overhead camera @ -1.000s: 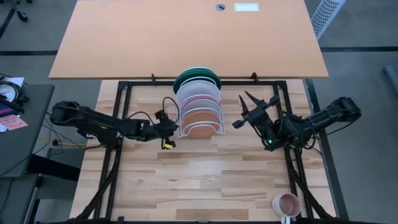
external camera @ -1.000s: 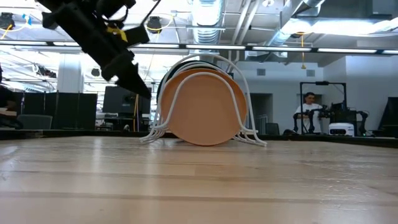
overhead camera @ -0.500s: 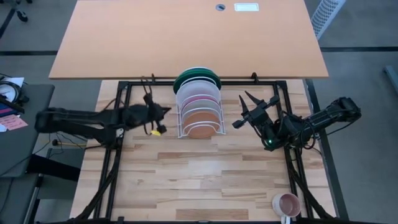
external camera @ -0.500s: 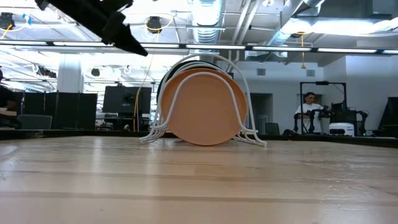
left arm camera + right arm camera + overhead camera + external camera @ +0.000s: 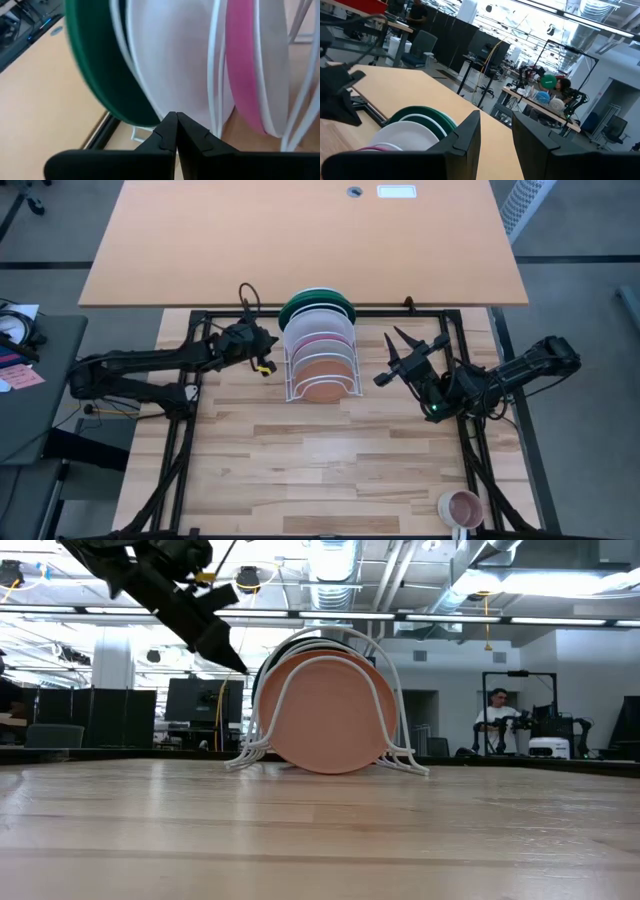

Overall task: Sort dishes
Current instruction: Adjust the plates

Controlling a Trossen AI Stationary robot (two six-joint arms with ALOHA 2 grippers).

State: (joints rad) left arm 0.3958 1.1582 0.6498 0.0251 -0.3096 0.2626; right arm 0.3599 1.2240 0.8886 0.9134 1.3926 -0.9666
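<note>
I see at least five round flat plates standing on edge in a white wire rack (image 5: 320, 360) near the far middle of the worktop (image 5: 330, 470). They run in order of size: the small terracotta plate (image 5: 322, 383) sits in the nearest slot, then a grey-white plate, then the pink plate (image 5: 320, 343), then the white plate (image 5: 317, 322), and the big green plate (image 5: 316, 302) at the far end, over the worktop's back edge. Each one is upright, its flat faces turned toward the near and far sides, so the row runs front to back. From the low view the terracotta plate's face fills the rack's hoops and hides most of the rest; only dark and white rims peek above it. My left hand (image 5: 266, 364) is just beside the rack's left side, level with the pink and white plates, its fingers (image 5: 172, 131) pinched fully together and holding nothing; its wrist view looks straight at the edges of the green, white and pink plates between the wires. My right hand (image 5: 397, 358) waits to the right of the rack, apart from it, fingers spread and empty. A pink mug (image 5: 462, 508) stands at the near right corner.
</note>
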